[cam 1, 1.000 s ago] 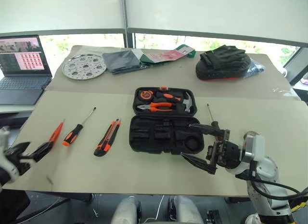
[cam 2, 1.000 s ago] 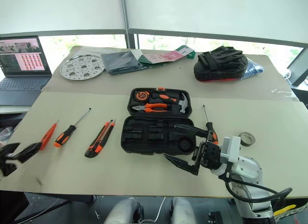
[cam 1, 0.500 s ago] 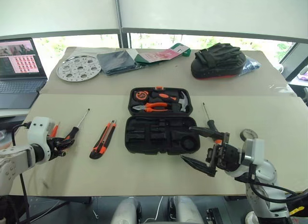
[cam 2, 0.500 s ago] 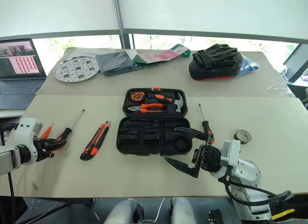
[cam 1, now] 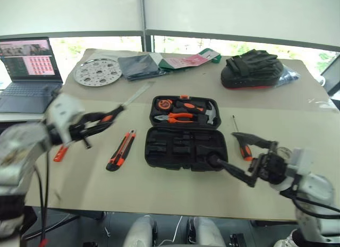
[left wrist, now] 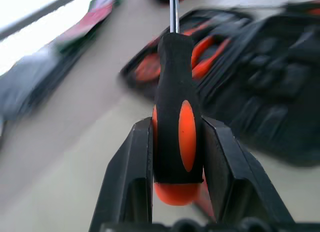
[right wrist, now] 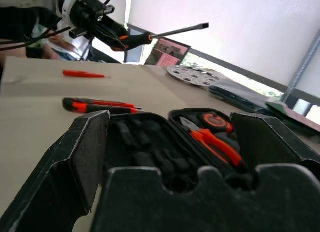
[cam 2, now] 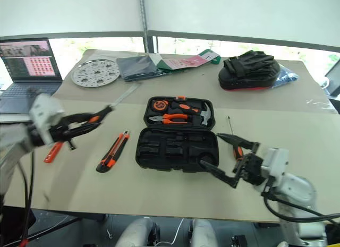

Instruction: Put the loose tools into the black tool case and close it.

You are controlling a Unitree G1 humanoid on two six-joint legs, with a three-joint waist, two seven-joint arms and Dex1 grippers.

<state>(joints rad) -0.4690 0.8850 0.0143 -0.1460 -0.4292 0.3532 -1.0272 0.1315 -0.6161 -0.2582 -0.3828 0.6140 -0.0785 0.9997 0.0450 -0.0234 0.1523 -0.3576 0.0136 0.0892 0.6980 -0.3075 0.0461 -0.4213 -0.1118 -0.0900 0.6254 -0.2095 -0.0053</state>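
Observation:
The black tool case (cam 1: 186,147) lies open mid-table, with pliers, a hammer and a tape measure in its far half. My left gripper (cam 1: 98,122) is shut on a black-and-orange screwdriver (left wrist: 177,117) and holds it in the air left of the case, shaft pointing up and to the right. On the table lie the slim orange tester screwdriver (cam 1: 59,153), the utility knife (cam 1: 119,150) and a second screwdriver (cam 1: 241,143) just right of the case. My right gripper (cam 1: 222,147) stands open at the case's near right corner, holding nothing.
A laptop (cam 1: 29,71) sits at the far left edge. Along the back are a perforated metal disc (cam 1: 98,73), a dark folded cloth (cam 1: 139,66), some papers and a black padded bag (cam 1: 252,71).
My left gripper has shut on the screwdriver and lifted it up and to the right, toward the case. The right gripper has shifted slightly right and stays open. The camera has shifted too.

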